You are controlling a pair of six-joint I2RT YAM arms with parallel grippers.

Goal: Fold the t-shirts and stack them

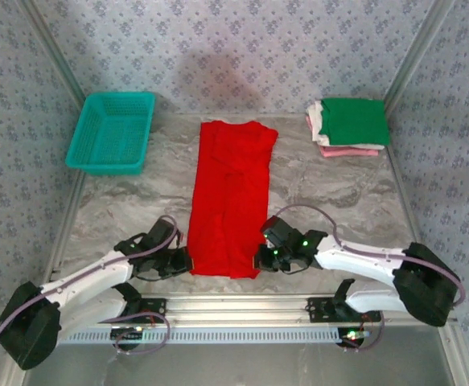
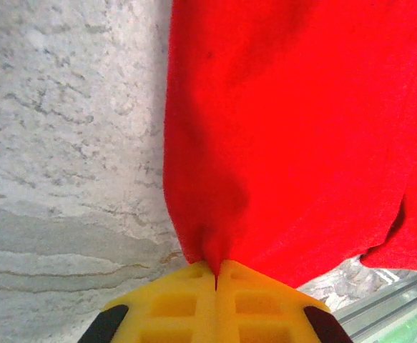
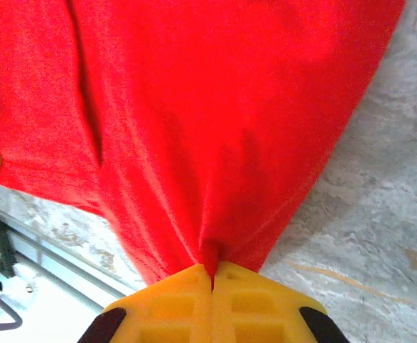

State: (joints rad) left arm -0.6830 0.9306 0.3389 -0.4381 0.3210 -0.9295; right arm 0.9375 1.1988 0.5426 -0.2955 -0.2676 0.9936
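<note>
A bright red t-shirt [image 1: 230, 197] lies lengthwise down the middle of the marble table, its sleeves folded in so it forms a long strip. My left gripper [image 1: 187, 264] is shut on the strip's near left corner; the left wrist view has red cloth [image 2: 287, 128] pinched between the yellow fingers [image 2: 187, 304]. My right gripper [image 1: 260, 259] is shut on the near right corner, where the red cloth [image 3: 215, 121] gathers into the closed yellow fingers [image 3: 244, 304]. A folded stack of t-shirts [image 1: 348, 125], green on top over white and pink, sits at the far right.
A teal mesh basket [image 1: 112, 133] stands at the far left of the table [image 1: 121, 205]. The metal rail [image 1: 242, 310] carrying the arm bases runs along the near edge. Patterned walls close in the back and sides.
</note>
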